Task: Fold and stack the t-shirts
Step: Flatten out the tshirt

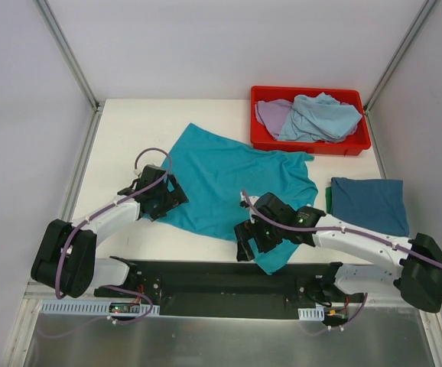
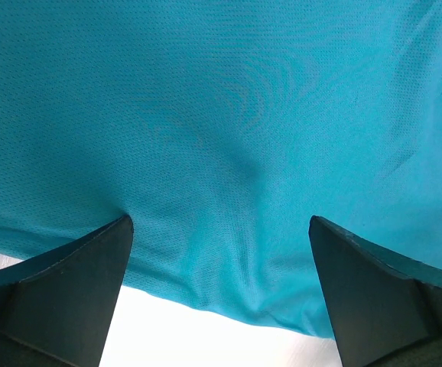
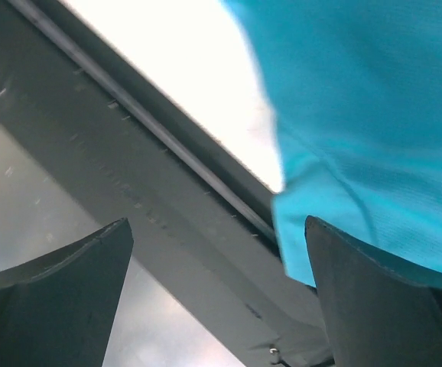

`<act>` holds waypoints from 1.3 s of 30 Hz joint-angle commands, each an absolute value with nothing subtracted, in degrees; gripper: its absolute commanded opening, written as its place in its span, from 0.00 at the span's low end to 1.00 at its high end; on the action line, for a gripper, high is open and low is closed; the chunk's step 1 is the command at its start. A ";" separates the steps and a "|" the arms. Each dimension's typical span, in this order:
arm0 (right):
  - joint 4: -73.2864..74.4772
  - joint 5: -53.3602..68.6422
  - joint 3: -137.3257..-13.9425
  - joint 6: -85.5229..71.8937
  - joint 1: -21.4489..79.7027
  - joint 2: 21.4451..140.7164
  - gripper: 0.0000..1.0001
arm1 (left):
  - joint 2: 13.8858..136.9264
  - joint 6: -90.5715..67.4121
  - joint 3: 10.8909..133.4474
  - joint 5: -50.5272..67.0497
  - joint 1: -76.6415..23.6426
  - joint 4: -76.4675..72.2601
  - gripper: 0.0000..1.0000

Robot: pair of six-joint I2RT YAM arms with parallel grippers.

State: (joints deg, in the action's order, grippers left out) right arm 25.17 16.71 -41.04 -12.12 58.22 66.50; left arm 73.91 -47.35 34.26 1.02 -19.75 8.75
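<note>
Black left gripper (image 1: pixel 162 196), centre-left: spread wide, nothing gripped, over edge of teal mesh t-shirt (image 1: pixel 229 172) lying mid-frame. Black right gripper (image 1: pixel 250 238), lower centre: likewise spread, at shirt's near corner. Red plastic tray (image 1: pixel 310 147) upper right; folded dark-blue t-shirt (image 1: pixel 370 202) right.

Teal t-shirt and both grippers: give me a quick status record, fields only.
teal t-shirt: spread unfolded, mid table
left gripper: open, over shirt's left edge
right gripper: open, at shirt's near corner by table's front edge
folded blue shirt: on table, right of teal one
red bin: far right, holds lavender garment and light-blue garment
</note>
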 commanded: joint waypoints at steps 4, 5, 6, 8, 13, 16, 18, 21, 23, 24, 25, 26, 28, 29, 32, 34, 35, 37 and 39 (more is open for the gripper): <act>31.99 3.61 -38.15 -17.31 56.25 70.04 0.88 | 75.23 -47.29 34.89 1.67 -18.90 9.67 0.99; 31.99 3.60 -37.88 -17.92 55.81 71.44 0.87 | 75.41 -47.20 35.07 1.93 -18.90 9.84 0.99; 31.82 3.52 -37.62 -18.63 55.38 72.50 0.87 | 75.58 -47.11 35.24 2.19 -18.90 9.84 0.99; 32.08 3.69 -37.27 -19.25 53.54 75.57 0.87 | 75.76 -47.20 35.42 2.29 -18.90 9.84 0.99; 30.77 0.62 -37.53 -17.06 45.46 79.80 0.92 | 76.38 -47.55 35.86 2.81 -18.90 9.76 0.99; 28.57 0.35 -39.28 -13.46 38.25 81.56 0.95 | 76.99 -47.64 36.12 3.86 -18.90 9.23 0.99; 26.38 0.35 -41.12 -10.30 33.25 83.40 0.96 | 77.78 -47.64 36.73 3.95 -18.98 8.88 0.99; 26.37 0.35 -45.69 -7.74 25.77 86.56 0.97 | 79.36 -47.90 38.31 4.30 -19.07 8.09 0.99; 27.07 0.26 -48.07 -6.51 21.82 86.23 0.97 | 80.41 -47.64 39.98 5.09 -19.25 7.74 0.99; 26.98 0.35 -48.95 -5.63 21.10 85.52 0.97 | 80.77 -47.55 40.77 5.18 -19.51 7.39 0.99; 27.59 -2.17 -49.74 -4.58 20.75 84.56 0.97 | 81.21 -47.55 41.48 5.19 -19.69 7.30 0.99; 28.64 -2.81 -50.88 -3.70 20.48 83.42 0.98 | 81.47 -47.29 42.27 5.27 -19.77 7.29 0.99; 31.89 -2.64 -52.64 -2.82 20.74 80.96 0.98 | 81.13 -46.85 42.98 5.80 -19.78 7.29 0.99; 33.30 -1.85 -52.56 -2.64 20.83 79.12 0.98 | 80.51 -47.02 42.89 5.80 -19.86 7.29 0.99; 34.28 1.91 -48.10 -3.69 22.32 72.10 0.98 | 76.48 -47.02 40.79 5.28 -20.21 7.38 0.99; 34.80 4.29 -44.49 -5.44 24.07 67.09 0.98 | 72.44 -47.55 38.60 3.96 -20.21 7.38 0.99; 34.89 5.52 -42.73 -6.06 25.47 64.97 0.98 | 70.07 -47.64 37.37 2.82 -20.21 7.56 0.99; 34.46 6.94 -40.53 -6.42 29.33 61.10 0.98 | 65.41 -48.69 34.73 0.36 -20.13 8.34 0.99; 33.23 6.68 -39.12 -5.54 33.90 59.68 0.96 | 61.28 -49.92 32.18 -2.80 -20.04 9.05 0.99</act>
